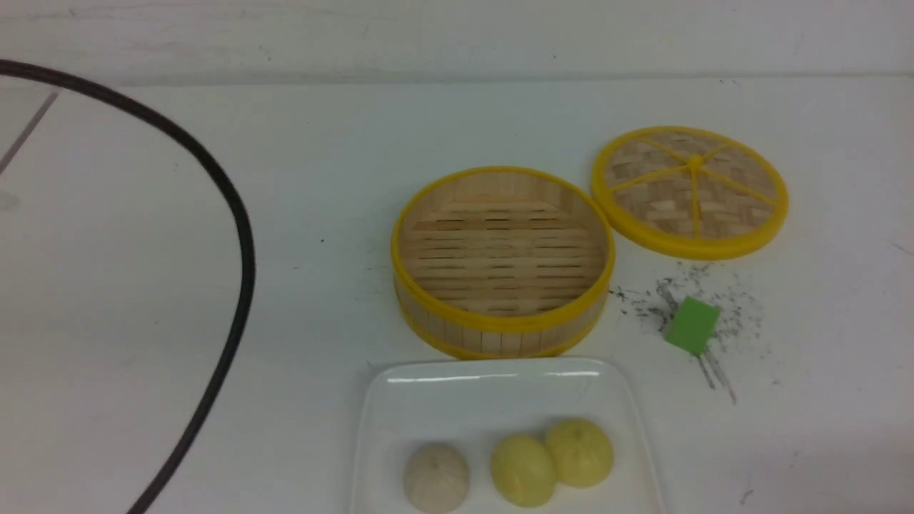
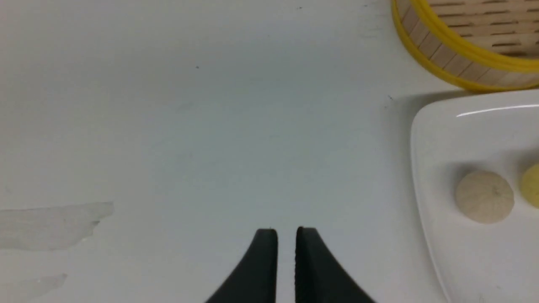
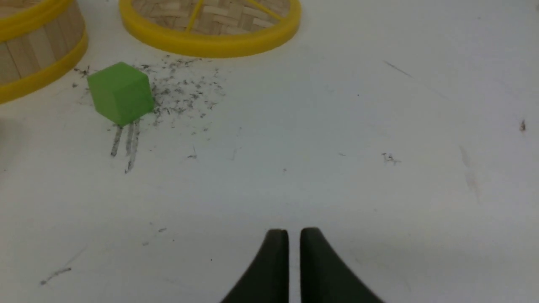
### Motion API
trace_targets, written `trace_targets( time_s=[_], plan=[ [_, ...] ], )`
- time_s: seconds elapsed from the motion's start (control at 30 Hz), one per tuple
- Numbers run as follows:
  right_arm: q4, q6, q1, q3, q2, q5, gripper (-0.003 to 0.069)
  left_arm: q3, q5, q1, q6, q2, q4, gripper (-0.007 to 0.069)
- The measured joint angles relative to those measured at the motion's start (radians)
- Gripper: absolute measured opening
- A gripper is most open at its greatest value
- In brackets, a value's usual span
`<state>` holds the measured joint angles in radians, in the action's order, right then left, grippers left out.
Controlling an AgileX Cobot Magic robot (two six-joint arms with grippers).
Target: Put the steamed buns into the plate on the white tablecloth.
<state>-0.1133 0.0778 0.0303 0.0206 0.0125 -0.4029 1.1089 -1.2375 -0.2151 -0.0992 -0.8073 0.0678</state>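
The left fingers (image 2: pixel 286 263) stand nearly together, a thin slit between the two black tips, with nothing held and nothing touched; they hang over bare white tablecloth (image 2: pixel 210 126). The right fingers (image 3: pixel 294 265) show the same narrow slit, likewise empty, over the speckled part of the cloth. Neither arm appears in the front view, so only the wrist views give their pose: each points forward and down toward the worktop.

From the left fingers, the nearest thing is the plate (image 2: pixel 425 139), off to the robot's right and a little ahead, apart from the tips. On it lies the beige-white bun (image 2: pixel 484 196), and beyond that the edge of a pale yellow bun (image 2: pixel 531 185) at the frame's border. Farther ahead stands the bamboo steamer (image 2: pixel 446 50), just past the plate's far rim.

From the right fingers, bare cloth with faint scratches lies closest. Farther ahead and toward the robot's left sits the green cube (image 3: pixel 121 92) amid dark specks and three short smudge lines. Beyond it lie the steamer's wall and the round woven lid (image 3: pixel 210 25), flat on the cloth.

In the front view all three steamed buns (image 1: pixel 525 467) rest in the plate's near half, the two yellow ones touching, the beige one apart to their left. The steamer's inside is bare slats. A black cable (image 1: pixel 239 235) curves across the cloth well to the left.
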Motion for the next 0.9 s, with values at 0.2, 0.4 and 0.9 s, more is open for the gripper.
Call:
trace_targets(
  time_s=[0.2, 0.4, 0.9],
  plan=[
    [0.001, -0.005, 0.0, -0.001, 0.0, -0.002, 0.008, -0.002, 0.011, 0.0, -0.017, 0.006, -0.003, 0.0094],
    [0.064, -0.006, 0.0, -0.001, 0.0, 0.001, 0.0081, -0.002, 0.085, 0.0, -0.056, 0.006, -0.019, 0.0097],
    [0.09, -0.006, 0.0, -0.001, 0.0, 0.001, 0.0089, -0.078, 0.0, 0.0, -0.049, 0.262, -0.068, 0.0002]
  ],
)
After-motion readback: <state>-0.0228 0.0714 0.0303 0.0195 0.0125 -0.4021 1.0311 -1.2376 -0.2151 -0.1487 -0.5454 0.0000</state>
